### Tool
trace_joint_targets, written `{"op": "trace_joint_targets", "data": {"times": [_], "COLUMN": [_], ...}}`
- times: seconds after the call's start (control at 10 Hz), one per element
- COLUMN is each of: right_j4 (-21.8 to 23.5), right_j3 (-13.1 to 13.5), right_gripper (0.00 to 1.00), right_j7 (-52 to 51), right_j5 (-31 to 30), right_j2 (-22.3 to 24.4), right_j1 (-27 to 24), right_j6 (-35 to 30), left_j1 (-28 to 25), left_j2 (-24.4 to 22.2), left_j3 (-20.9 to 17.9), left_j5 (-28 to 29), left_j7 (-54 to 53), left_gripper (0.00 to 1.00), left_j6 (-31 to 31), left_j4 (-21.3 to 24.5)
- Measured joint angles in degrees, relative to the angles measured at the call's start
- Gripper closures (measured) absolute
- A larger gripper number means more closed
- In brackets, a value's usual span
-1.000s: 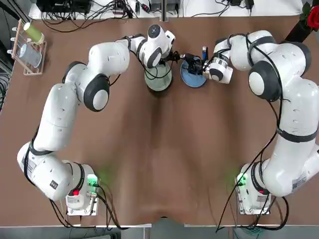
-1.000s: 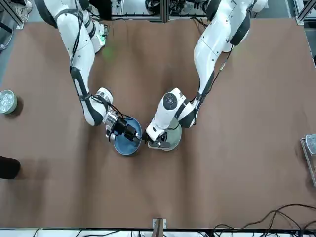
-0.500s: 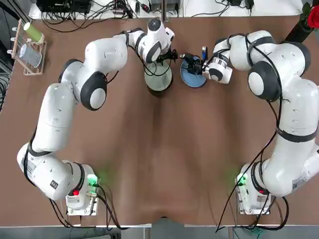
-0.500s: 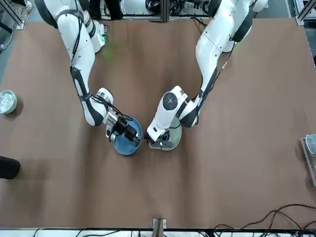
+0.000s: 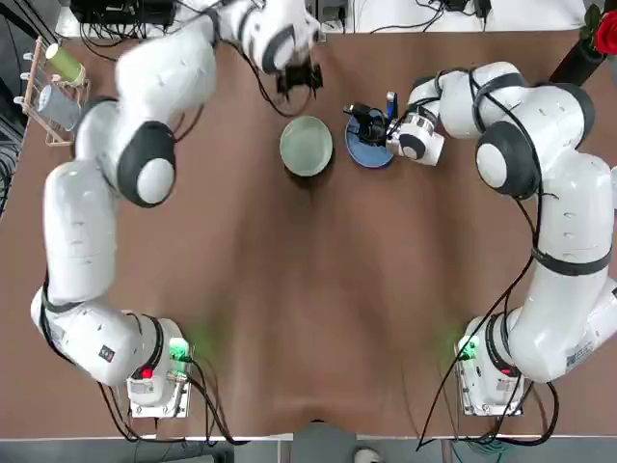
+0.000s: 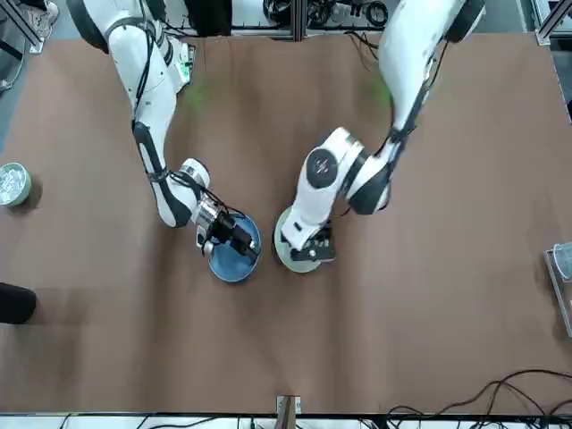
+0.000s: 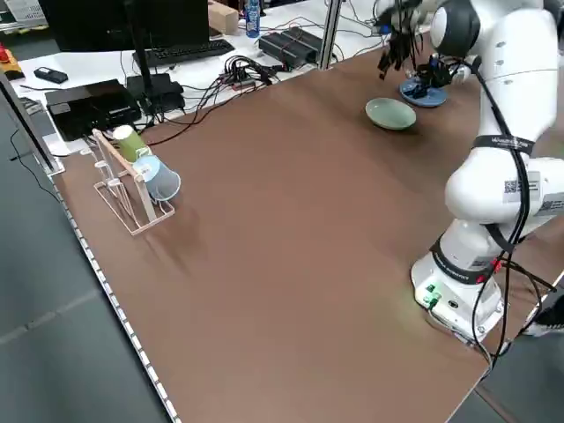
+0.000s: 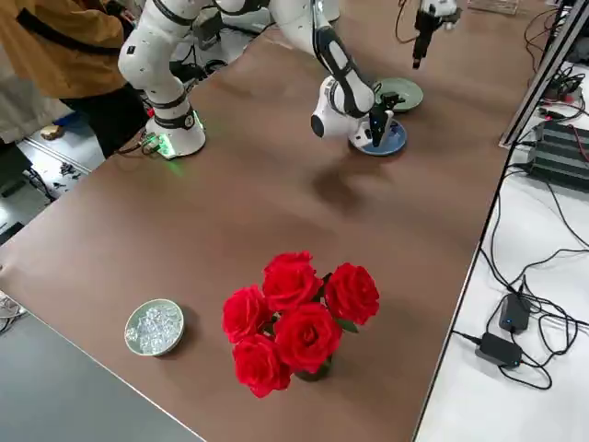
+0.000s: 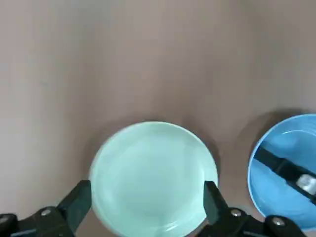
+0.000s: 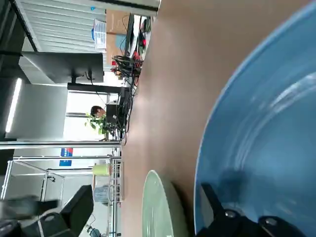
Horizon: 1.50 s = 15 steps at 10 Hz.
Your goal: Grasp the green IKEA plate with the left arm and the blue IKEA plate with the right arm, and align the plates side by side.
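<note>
Robotics lab or similar workspace: two white robot arms bolted at the table's 6 o'clock edge in top view, cables running off their bases. Monitor (image 7: 110, 25), keyboard (image 7: 188, 52) and tangled cables (image 7: 240, 74) on a white desk (image 7: 256, 44), 12 o'clock side.

Brown tabletop (image 5: 289, 309), matte w/ soft sheen. Green IKEA plate (image 5: 306, 147) & blue IKEA plate (image 5: 371, 156) lie side by side nr far edge, small gap btwn. Rack (image 7: 132, 204) at far L corner; black vase (image 6: 16, 304) w/ red roses (image 8: 304, 322) far R; bowl (image 8: 130, 339) of clear pcs along R side. Both arm bases (image 5: 159, 376) mounted at near edge.
</note>
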<state>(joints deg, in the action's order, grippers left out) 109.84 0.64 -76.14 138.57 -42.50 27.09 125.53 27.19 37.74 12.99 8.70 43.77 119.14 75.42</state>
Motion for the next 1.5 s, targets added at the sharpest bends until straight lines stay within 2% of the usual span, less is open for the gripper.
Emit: {"op": "trace_joint_targets", "data": {"times": [0.2,0.4,0.6,0.9,1.2,1.5], "right_j4": [-0.18,-0.38,-0.62,-0.63,-0.63,-0.63], "right_j3": [-0.06,-0.08,-0.05,-0.06,-0.06,-0.08], "right_gripper": [0.04,0.04,0.04,0.04,0.04,0.04], "right_j7": [0.0,0.0,0.0,0.0,-0.03,-0.24], "right_j5": [2.09,3.38,3.58,3.73,3.99,5.47], "right_j2": [-0.25,-0.48,-0.66,-0.69,-0.71,-0.79], "right_j1": [1.72,3.07,3.19,3.2,3.26,4.32], "right_j6": [0.02,0.06,0.04,0.02,0.03,0.03], "left_j1": [-4.21,-7.38,-9.67,-13.14,-17.53,-20.02], "left_j2": [-7.24,-11.81,-13.97,-16.15,-19.58,-24.83], "left_j3": [0.26,0.58,0.73,0.84,0.94,0.45], "left_j5": [0.0,-1.14,-2.11,-2.35,-2.91,-4.8], "left_j7": [-4.53,-7.49,-10.17,-11.31,-14.94,-20.36], "left_gripper": [0.0,0.0,0.0,0.0,0.0,0.0], "left_j6": [-5.96,-7.99,-11.18,-12.52,-17.39,-18.2], "left_j4": [0.62,1.64,1.97,2.03,2.14,6.47]}}
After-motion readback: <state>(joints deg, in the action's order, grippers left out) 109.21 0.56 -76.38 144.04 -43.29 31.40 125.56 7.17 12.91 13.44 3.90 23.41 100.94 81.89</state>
